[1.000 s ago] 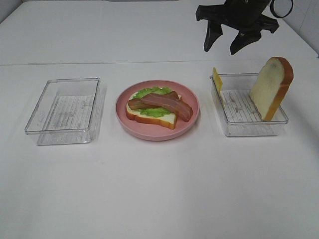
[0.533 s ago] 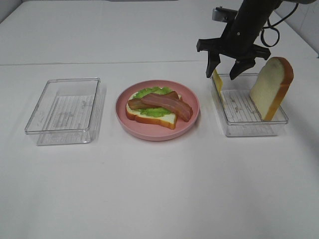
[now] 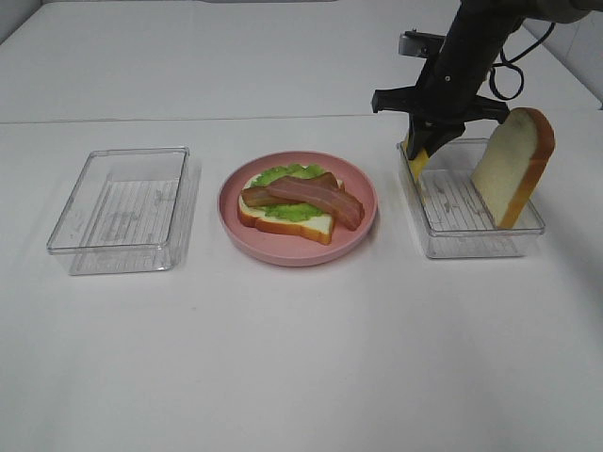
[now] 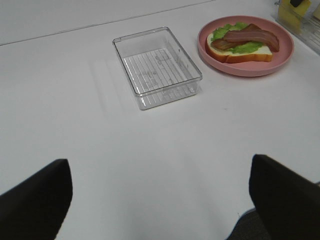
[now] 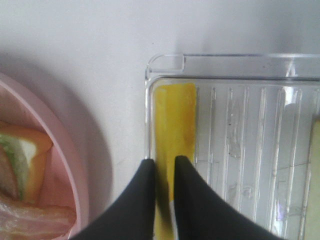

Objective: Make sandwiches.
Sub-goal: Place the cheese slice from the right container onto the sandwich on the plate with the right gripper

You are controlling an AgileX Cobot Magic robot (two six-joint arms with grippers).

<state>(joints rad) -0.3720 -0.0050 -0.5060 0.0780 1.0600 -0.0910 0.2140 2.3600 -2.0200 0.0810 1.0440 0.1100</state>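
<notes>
An open sandwich lies on the pink plate (image 3: 283,256): a bread slice (image 3: 303,226), green lettuce (image 3: 281,175) and brown bacon (image 3: 309,195). The second bread slice (image 3: 513,162) leans upright in the right clear tray (image 3: 471,243). The yellow cheese (image 3: 415,156) stands on edge against that tray's left wall. My right gripper (image 3: 421,165) has come down on it, and in the right wrist view its fingers (image 5: 192,200) pinch the cheese (image 5: 175,117) between them. My left gripper (image 4: 160,200) is open over bare table, its fingers (image 4: 35,195) wide apart.
An empty clear tray (image 3: 122,209) sits left of the plate, and the left wrist view shows the same tray (image 4: 157,67). The plate's rim (image 5: 65,155) lies close beside the right tray's corner (image 5: 165,60). White table surrounds everything.
The right arm dropped from above the table's back into the right tray. Its wide-open fingers closed on the upright cheese. The left gripper stayed still.
</notes>
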